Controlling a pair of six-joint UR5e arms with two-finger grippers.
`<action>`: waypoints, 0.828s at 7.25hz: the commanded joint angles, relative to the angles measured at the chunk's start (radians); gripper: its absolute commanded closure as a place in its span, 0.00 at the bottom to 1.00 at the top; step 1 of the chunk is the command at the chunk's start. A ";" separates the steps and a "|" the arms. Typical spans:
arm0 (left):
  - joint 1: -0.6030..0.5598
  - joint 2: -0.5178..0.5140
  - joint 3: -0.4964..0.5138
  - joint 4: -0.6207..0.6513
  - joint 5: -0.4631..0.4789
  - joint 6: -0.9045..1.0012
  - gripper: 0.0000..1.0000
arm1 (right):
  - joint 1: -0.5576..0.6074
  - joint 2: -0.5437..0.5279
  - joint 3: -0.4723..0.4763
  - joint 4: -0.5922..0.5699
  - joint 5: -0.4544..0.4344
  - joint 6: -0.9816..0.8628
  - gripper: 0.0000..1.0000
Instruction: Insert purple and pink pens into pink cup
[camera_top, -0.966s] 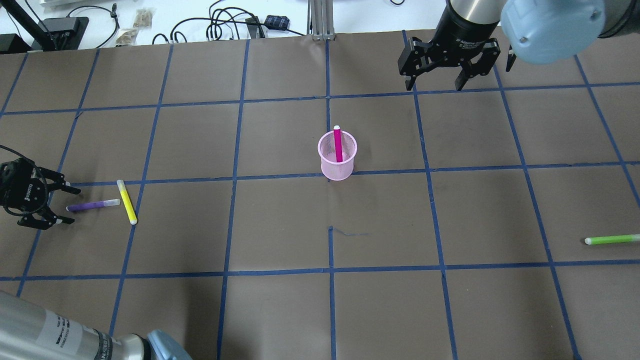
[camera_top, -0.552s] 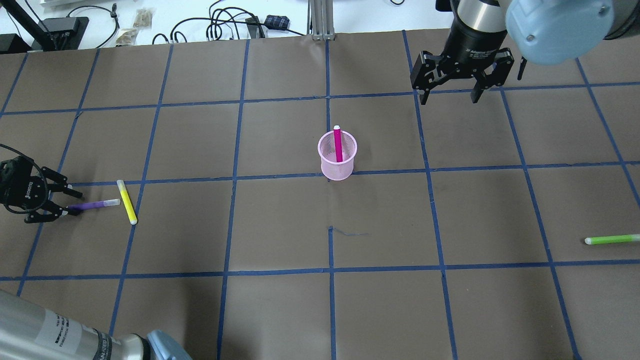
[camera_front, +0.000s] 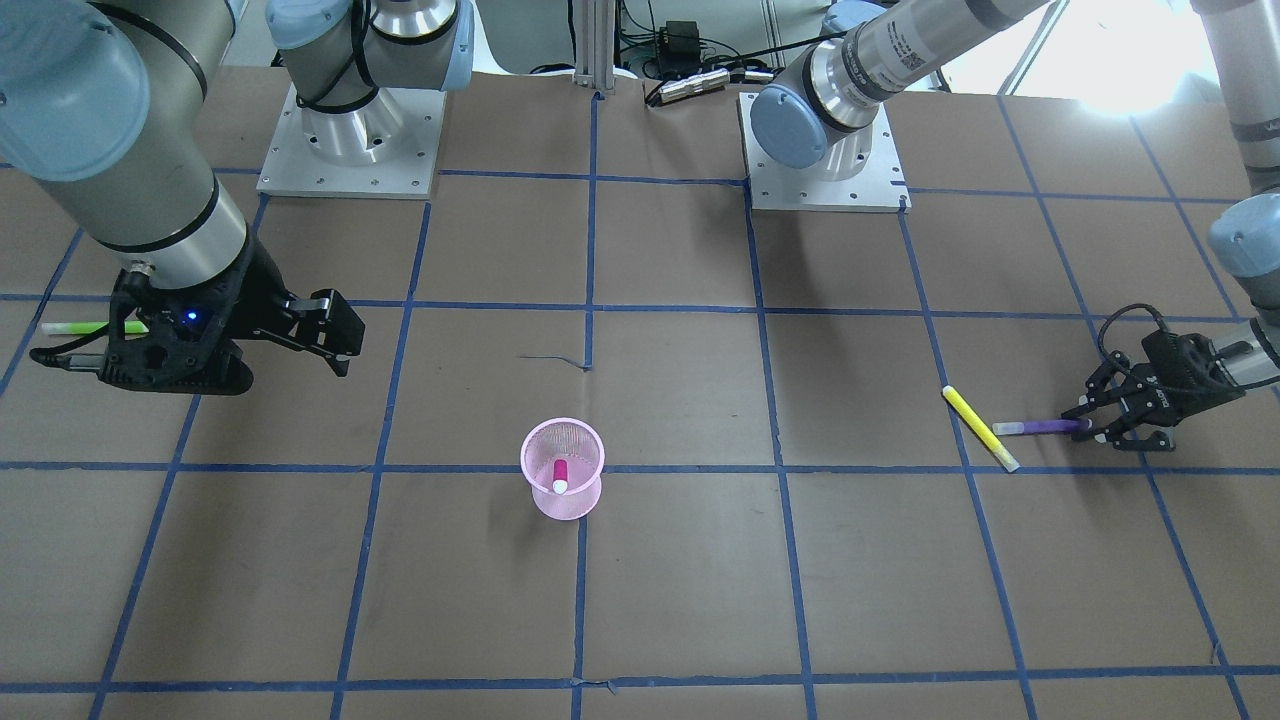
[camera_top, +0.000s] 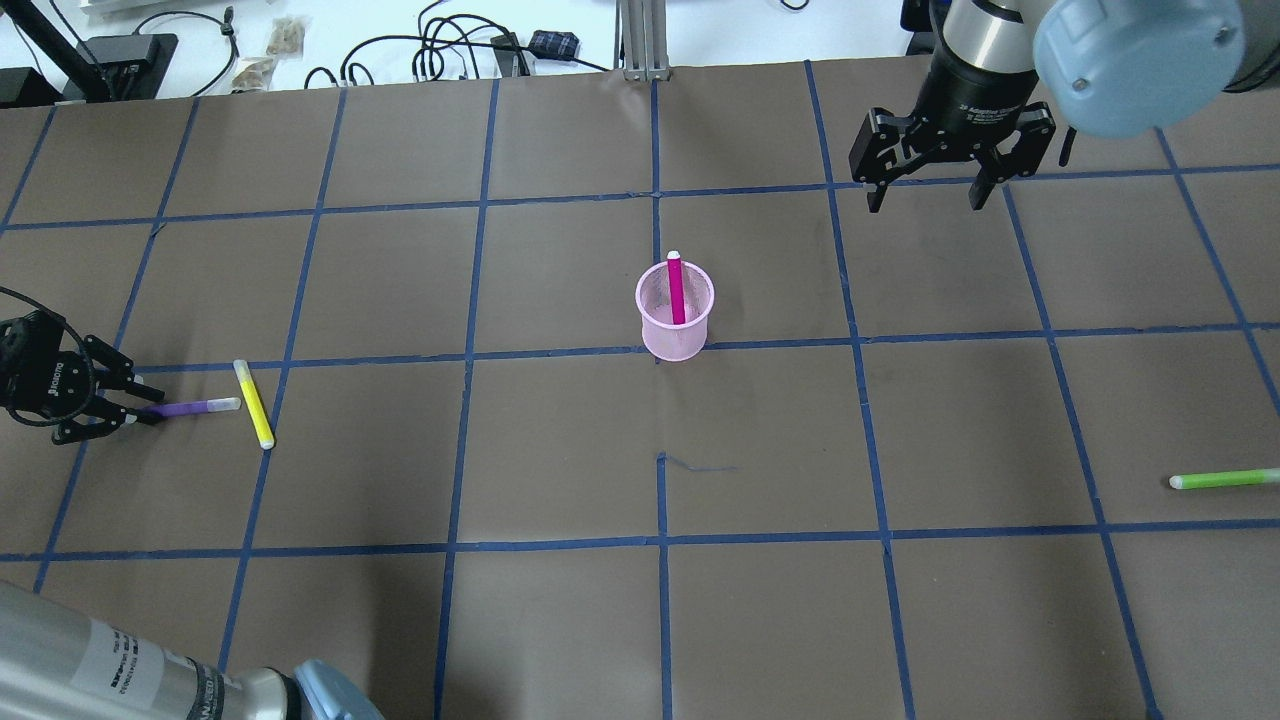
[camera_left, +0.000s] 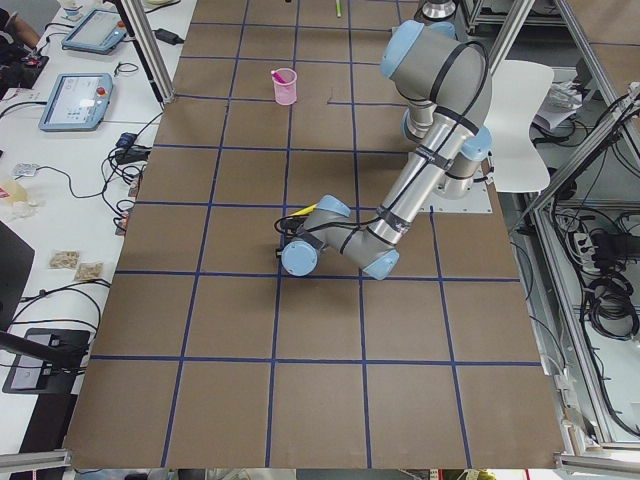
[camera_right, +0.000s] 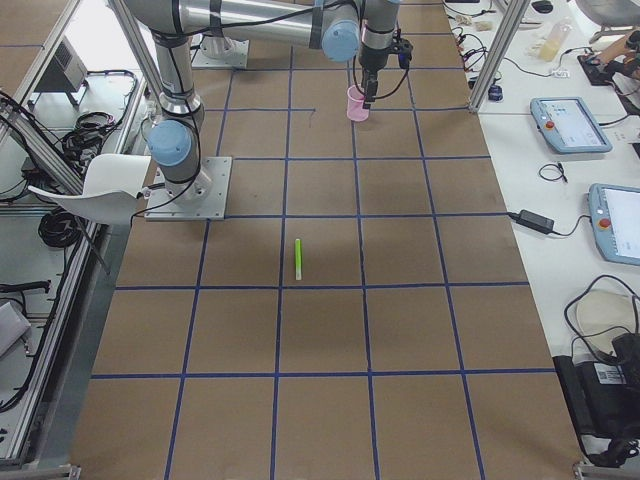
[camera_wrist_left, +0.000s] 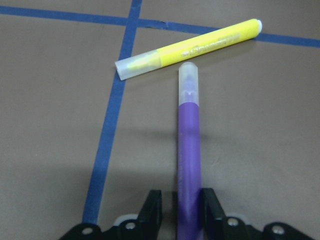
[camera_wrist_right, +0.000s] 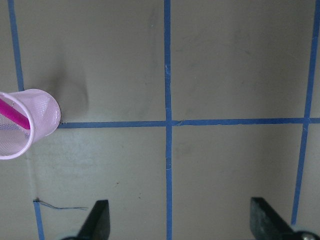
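Brown-papered table (camera_top: 560, 440) crossed by blue tape grid. Pink cup (camera_top: 675, 320) stood upright near centre, pink pen (camera_top: 677, 290) leaned inside with white tip above rim. Purple pen (camera_top: 195, 408) laid flat far to left, cap end just beside yellow pen (camera_top: 253, 403). Left gripper (camera_top: 150, 408) set low, jaws narrowed around purple pen's rear end; firm clamp cannot be told. Right gripper (camera_top: 927, 203) spread wide, nothing held, beyond cup on right. Green pen (camera_top: 1225, 479) laid far right.
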 joint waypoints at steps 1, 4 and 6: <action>-0.003 0.031 0.009 -0.015 0.009 -0.056 1.00 | -0.008 -0.006 0.004 -0.031 -0.040 -0.008 0.00; -0.044 0.139 0.048 -0.160 0.009 -0.199 1.00 | 0.006 0.025 0.006 -0.023 -0.098 0.006 0.00; -0.139 0.236 0.114 -0.284 0.020 -0.346 1.00 | 0.003 0.043 0.006 -0.031 -0.107 -0.012 0.00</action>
